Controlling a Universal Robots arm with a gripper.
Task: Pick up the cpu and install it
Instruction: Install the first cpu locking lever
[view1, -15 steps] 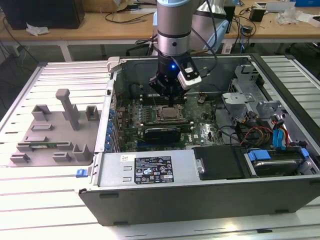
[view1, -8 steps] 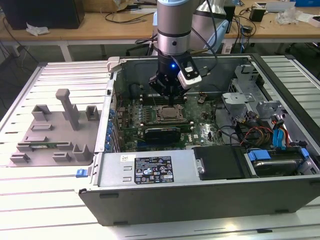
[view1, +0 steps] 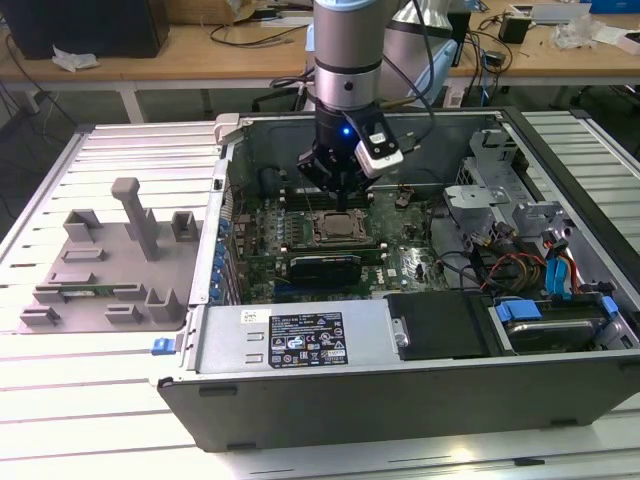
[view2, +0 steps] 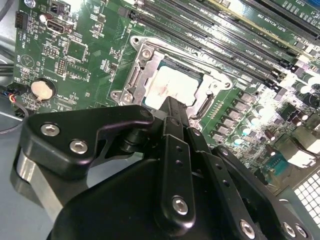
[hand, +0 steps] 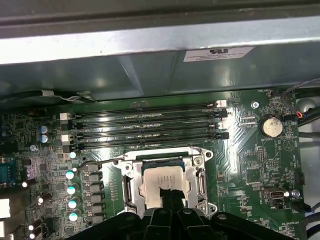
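An open computer case lies on a pale slatted worktop, filling the exterior view from centre out to 3 o'clock. A grey moulded holder sits on the worktop at 9 o'clock, well apart from the case. From 12 o'clock the arm reaches straight down into the case, and its black gripper hangs just above the green board, slightly toward 12 o'clock of centre.

In both wrist views the cpu, silver-topped, lies flat inside the metal socket on the board. The gripper has its fingers pressed together, with nothing visible between them, and its tips are over one edge of the cpu. Whether they touch it cannot be told. Long black memory slots run just beside the socket, and a round coin cell sits further off on the board.
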